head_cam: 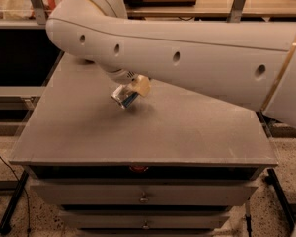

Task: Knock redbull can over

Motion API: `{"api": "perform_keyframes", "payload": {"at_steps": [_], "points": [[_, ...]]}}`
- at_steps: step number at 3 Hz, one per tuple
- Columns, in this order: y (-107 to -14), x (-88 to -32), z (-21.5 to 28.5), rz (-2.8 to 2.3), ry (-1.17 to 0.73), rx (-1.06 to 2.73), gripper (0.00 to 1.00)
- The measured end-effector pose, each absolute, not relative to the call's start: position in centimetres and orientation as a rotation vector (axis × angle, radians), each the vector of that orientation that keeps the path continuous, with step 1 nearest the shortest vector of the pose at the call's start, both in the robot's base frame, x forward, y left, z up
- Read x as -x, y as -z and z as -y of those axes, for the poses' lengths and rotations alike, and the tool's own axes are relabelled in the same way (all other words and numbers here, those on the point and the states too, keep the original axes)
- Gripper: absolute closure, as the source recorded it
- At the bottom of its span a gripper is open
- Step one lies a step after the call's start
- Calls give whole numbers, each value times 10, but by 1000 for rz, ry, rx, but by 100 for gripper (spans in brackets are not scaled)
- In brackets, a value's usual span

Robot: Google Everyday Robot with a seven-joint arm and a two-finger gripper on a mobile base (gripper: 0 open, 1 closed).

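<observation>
We're nudging the tilted redbull can with the gripper, near the middle of the worktop; can't tell gripper opening; pushing high and sideways should topple it.

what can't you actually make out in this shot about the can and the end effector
Camera view, the only one:
- The end effector sits under the wrist, over the table's middle. The arm covers most of it, so whether it grips the redbull can is unclear.
- The redbull can is tilted with its upper part hidden. Whether it touches the table cannot be told.
- The arm hides the table's back left corner.
</observation>
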State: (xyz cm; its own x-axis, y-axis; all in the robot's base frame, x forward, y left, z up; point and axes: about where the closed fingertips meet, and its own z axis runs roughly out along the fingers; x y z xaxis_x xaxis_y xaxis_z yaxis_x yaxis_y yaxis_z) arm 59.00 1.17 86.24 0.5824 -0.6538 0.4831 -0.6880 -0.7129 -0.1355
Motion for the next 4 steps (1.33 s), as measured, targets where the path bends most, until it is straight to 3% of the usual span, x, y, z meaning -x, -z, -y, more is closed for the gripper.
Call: {"api": "perform_keyframes", "payload": {"at_steps": [2,3,4], "points": [[-864,-587,-9,1159,-773,-2731,13],[-861,-582,-12,1156,-726,-2752,0],[-859,-579,-13,1153,-686,-2766,0]]}}
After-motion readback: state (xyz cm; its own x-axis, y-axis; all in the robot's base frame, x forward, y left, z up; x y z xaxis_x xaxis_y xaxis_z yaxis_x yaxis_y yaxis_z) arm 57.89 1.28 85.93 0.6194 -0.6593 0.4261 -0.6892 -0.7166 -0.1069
